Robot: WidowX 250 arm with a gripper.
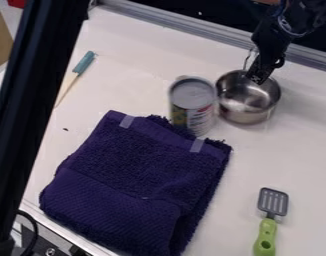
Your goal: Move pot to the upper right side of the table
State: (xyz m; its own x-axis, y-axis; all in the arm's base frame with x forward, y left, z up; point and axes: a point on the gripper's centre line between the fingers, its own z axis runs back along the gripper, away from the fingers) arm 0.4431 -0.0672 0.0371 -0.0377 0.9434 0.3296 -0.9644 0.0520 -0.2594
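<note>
1. Table (132, 62) — aim for its upper right side, up and right of the towel
2. Towel (135, 170), folded; keep the pot's path away from it
3. Pot (249, 105), upright beyond the towel's upper right corner; carry it level
4. Can (192, 105), by the towel's upper edge, close beside the pot; ease away rightward first
5. Gripper (258, 77), at the pot's rim farthest from the towel — opening and hold can't be told, so secure the grip first

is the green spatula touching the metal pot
Apart. The camera view shows a wide strip of bare white table between the head of the green spatula and the metal pot.
</note>
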